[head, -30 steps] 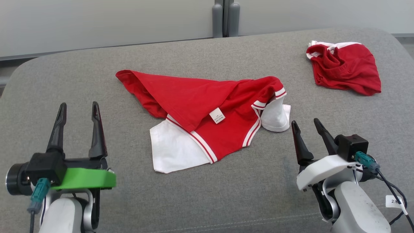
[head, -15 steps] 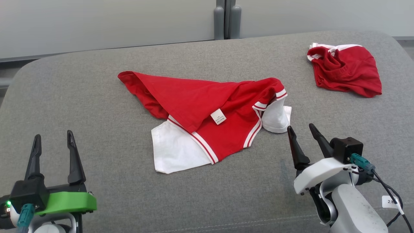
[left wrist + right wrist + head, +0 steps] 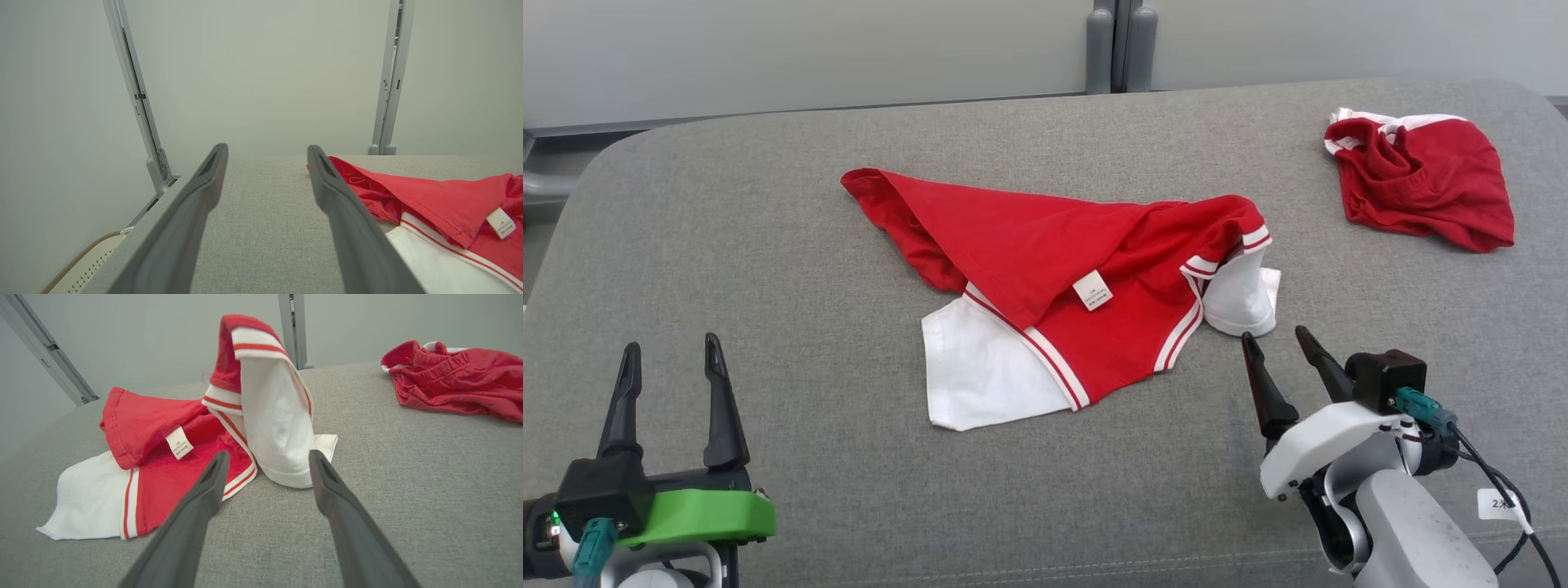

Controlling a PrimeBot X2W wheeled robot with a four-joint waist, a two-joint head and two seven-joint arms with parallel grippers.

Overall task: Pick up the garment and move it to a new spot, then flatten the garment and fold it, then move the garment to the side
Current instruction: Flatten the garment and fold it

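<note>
The garment [image 3: 1054, 245] is a red and white shirt lying crumpled in the middle of the grey padded surface [image 3: 768, 245]. One white sleeve [image 3: 1241, 298] with a striped cuff stands up at its right end, and a white label faces up. My right gripper [image 3: 1272, 335] is open just in front of that sleeve, apart from it; in the right wrist view its fingers [image 3: 268, 454] point at the sleeve [image 3: 278, 428]. My left gripper [image 3: 671, 345] is open at the near left, well clear of the garment [image 3: 429, 196], which lies to the right of its fingers [image 3: 266, 148].
A second red garment [image 3: 1421, 180] lies bunched at the back right, also seen in the right wrist view [image 3: 453, 375]. Grey upright posts [image 3: 1123, 45] and a pale wall stand behind the far edge. The surface's left edge [image 3: 135, 228] drops off beside my left gripper.
The head camera has shifted a little. My left gripper has drawn back toward the near left corner. The right gripper has edged left, closer to the white sleeve. The garment lies as before.
</note>
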